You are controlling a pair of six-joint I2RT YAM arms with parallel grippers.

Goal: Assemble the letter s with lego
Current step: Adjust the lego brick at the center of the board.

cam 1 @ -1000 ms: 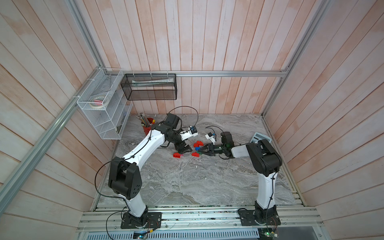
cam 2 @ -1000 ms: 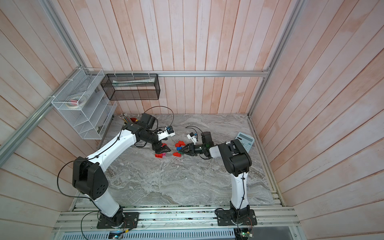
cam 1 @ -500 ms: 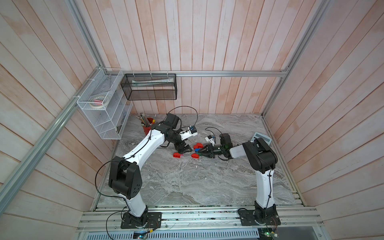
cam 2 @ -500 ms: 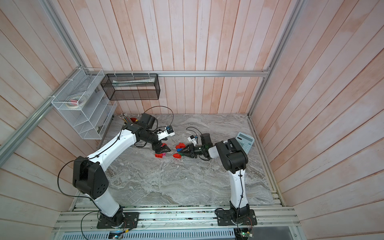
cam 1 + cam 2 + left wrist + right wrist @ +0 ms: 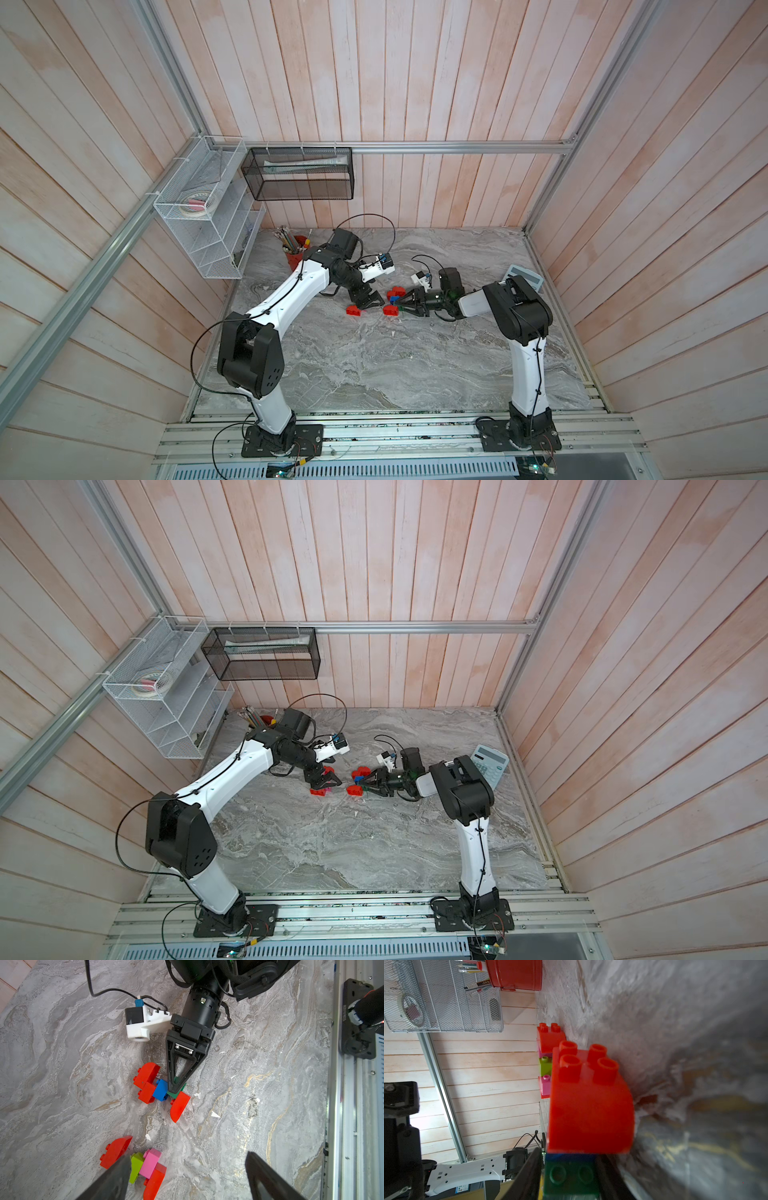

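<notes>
The lego lies in two flat clusters on the marble table (image 5: pixel 374 365). The first joins red bricks (image 5: pixel 145 1076), a blue brick (image 5: pixel 161 1089), a dark green brick (image 5: pixel 176 1094) and a curved red brick (image 5: pixel 179 1105). My right gripper (image 5: pixel 176 1085) lies low and sideways, its jaws opening around the dark green brick (image 5: pixel 571 1176) behind the big red brick (image 5: pixel 589 1105). The second cluster has a curved red brick (image 5: pixel 115 1152), a lime green brick (image 5: pixel 136 1164), a pink brick (image 5: pixel 150 1160) and another red one (image 5: pixel 154 1180). My left gripper (image 5: pixel 188 1157) hangs open beside it, holding nothing.
A red pencil cup (image 5: pixel 295 257) stands at the back left under a white wire rack (image 5: pixel 208 220). A black mesh basket (image 5: pixel 299 178) hangs on the back wall. A calculator (image 5: pixel 524 276) lies at the right edge. An aluminium rail (image 5: pixel 340 1105) borders the table's front.
The right arm's elbow has shifted a little while its gripper stays at the blue and green bricks. The left arm and the lego cluster beside it have not visibly moved, but the cluster at the right gripper has shifted and tipped a little.
</notes>
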